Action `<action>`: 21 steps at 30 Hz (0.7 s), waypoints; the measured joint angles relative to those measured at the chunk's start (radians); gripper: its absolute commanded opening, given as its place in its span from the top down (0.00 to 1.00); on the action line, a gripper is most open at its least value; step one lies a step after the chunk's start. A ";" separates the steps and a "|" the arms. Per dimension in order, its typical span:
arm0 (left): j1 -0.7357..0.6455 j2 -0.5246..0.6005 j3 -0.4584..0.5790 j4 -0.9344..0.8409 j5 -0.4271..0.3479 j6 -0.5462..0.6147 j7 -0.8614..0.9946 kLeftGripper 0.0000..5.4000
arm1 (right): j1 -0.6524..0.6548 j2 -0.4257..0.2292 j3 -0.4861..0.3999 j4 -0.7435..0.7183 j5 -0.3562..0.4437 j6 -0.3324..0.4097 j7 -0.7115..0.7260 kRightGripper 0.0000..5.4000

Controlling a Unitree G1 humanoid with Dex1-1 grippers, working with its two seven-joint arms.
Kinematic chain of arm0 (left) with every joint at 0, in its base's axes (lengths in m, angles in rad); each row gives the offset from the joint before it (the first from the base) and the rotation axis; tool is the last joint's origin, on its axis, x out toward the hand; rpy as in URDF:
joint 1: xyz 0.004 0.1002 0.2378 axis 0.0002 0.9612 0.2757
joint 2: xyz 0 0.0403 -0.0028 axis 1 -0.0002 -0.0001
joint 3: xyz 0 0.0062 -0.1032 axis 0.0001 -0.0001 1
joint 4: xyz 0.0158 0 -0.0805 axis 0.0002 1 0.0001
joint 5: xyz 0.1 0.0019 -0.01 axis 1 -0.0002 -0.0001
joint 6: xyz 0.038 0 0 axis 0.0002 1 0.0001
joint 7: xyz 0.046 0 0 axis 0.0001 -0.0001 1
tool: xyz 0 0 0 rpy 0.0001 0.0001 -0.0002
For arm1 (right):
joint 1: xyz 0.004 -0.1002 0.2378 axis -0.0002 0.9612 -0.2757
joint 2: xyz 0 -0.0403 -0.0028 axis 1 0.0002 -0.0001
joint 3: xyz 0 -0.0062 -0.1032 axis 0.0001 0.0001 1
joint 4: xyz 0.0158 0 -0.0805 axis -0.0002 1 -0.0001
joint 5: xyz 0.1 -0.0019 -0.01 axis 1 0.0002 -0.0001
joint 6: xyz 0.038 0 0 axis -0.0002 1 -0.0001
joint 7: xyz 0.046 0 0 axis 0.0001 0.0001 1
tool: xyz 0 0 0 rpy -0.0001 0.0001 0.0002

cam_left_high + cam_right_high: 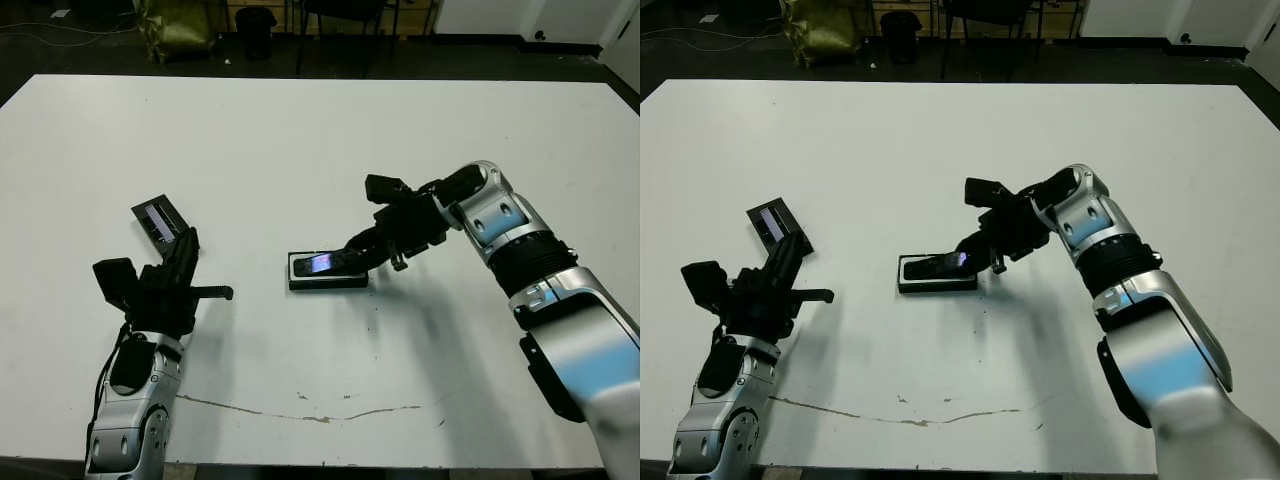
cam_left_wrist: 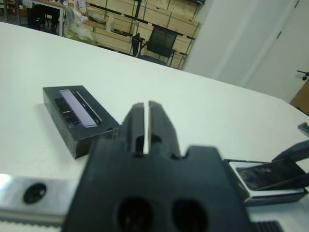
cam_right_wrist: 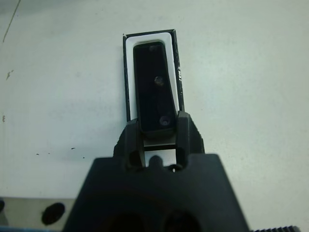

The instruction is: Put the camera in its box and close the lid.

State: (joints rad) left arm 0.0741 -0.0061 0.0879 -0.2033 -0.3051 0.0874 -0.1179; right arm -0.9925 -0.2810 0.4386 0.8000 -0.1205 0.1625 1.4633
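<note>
Black, slim bar-shaped camera (image 3: 153,89) sat gripped by the right gripper (image 3: 157,126) over the white-lined box (image 1: 327,271), being seated; left gripper (image 2: 146,123), jaws clenched empty, waited beside the windowed lid (image 1: 159,220).

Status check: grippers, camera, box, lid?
Right gripper shut on camera, lowering it into box. Left gripper shut, empty, near lid. Lid off, nothing blocking.

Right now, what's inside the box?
The camera lies in the box, its near end between the right hand's fingers. It covers most of the white lining.
</note>
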 measured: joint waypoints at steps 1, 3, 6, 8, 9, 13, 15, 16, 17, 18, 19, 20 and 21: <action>0.001 0.000 0.000 -0.004 0.000 0.003 0.000 1.00 | -0.001 0.000 0.000 0.002 0.000 0.005 0.002 0.96; 0.002 0.000 0.000 -0.006 0.000 0.006 0.000 1.00 | -0.007 0.003 -0.001 0.011 0.002 0.029 0.010 0.96; 0.003 0.000 -0.001 -0.006 0.000 0.006 0.000 1.00 | -0.017 0.006 -0.001 0.019 0.002 0.052 0.019 0.96; 0.003 0.000 -0.001 -0.006 0.000 0.006 0.000 1.00 | -0.017 0.006 -0.001 0.018 0.002 0.066 0.019 0.96; 0.003 0.000 -0.001 -0.006 0.000 0.006 0.000 1.00 | -0.017 0.006 -0.001 0.017 0.002 0.074 0.020 0.93; 0.003 0.000 -0.001 -0.005 0.000 0.005 -0.001 1.00 | -0.017 0.006 0.003 0.013 0.002 0.080 0.042 0.76; 0.003 0.000 -0.001 -0.006 0.000 0.007 0.000 1.00 | -0.017 0.015 0.006 0.010 0.005 0.080 0.049 0.68; 0.003 -0.001 -0.001 -0.007 0.000 0.010 0.002 1.00 | -0.017 0.019 0.006 0.009 0.006 0.080 0.053 0.64; 0.004 -0.001 -0.001 -0.008 0.000 0.015 0.005 1.00 | -0.017 0.022 0.006 0.008 0.007 0.082 0.055 0.60; 0.004 -0.001 -0.001 -0.009 0.002 0.015 0.006 1.00 | -0.017 0.023 0.007 0.006 0.007 0.088 0.056 0.56; 0.004 -0.001 -0.001 -0.009 0.003 0.015 0.007 1.00 | -0.017 0.023 0.007 0.004 0.007 0.091 0.058 0.52; 0.004 -0.001 -0.001 -0.007 0.004 0.010 0.004 1.00 | -0.018 0.023 0.007 0.003 0.008 0.091 0.062 0.47; 0.004 -0.001 -0.001 -0.006 0.004 0.004 0.000 1.00 | -0.018 0.023 0.007 0.003 0.009 0.090 0.064 0.44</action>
State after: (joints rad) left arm 0.0781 -0.0067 0.0867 -0.2089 -0.3013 0.0914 -0.1176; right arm -1.0106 -0.2578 0.4458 0.8030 -0.1112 0.2522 1.5273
